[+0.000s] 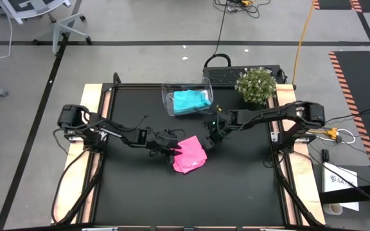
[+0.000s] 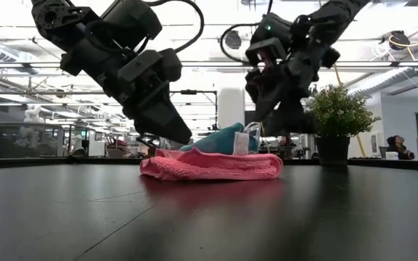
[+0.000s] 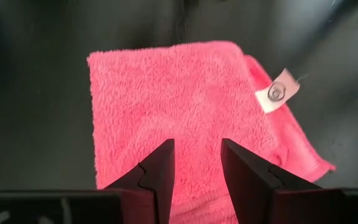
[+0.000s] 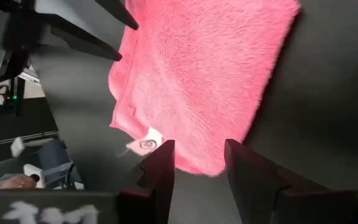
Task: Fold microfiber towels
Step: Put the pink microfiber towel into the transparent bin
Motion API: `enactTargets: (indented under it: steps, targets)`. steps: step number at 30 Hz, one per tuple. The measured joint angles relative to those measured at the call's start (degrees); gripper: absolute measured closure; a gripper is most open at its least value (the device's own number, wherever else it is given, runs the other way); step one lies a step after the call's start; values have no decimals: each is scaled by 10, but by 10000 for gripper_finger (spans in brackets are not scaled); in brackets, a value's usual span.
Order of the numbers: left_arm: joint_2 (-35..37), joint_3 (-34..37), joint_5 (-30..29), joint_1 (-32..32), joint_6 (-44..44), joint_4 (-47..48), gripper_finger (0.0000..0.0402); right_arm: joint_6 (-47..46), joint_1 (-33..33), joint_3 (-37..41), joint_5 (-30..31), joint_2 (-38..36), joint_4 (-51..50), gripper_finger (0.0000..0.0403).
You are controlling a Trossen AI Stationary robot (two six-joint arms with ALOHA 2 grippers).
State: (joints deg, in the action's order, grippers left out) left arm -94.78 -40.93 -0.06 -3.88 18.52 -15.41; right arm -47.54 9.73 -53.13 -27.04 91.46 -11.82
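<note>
- Left gripper (image 1: pixel 172 145) hovers at the pink towel's (image 1: pixel 190 154) left edge, fingers apart, holding nothing.
- Pink towel lies folded mid-tabletop (image 1: pixel 236 186).
- Teal towel (image 1: pixel 191 100) sits in the clear tub (image 1: pixel 169 102) beyond.
- Right gripper (image 1: pixel 209 140) hangs just off its right corner, fingers apart, empty.
- Potted plant (image 1: pixel 255 85) stands far right.

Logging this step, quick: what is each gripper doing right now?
Left gripper: open, holding nothing, over the bright pink microfiber towel.
Right gripper: open, empty, at that towel's edge.

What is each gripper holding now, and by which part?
Nothing. Both the left gripper and the right gripper are open above the pink towel, which lies folded on the table.
</note>
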Motion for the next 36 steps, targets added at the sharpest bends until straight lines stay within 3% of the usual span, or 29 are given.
enactTargets:
  steps: [10,21,36]
  targets:
    - [0,0,-4,0,31,70,268,-9,-9,25,-7,75,54,273]
    - [0,0,-15,0,36,120,268,-34,-13,25,-32,136,216,273]
    - [0,0,-16,0,42,122,268,-6,-21,25,18,141,235,276]
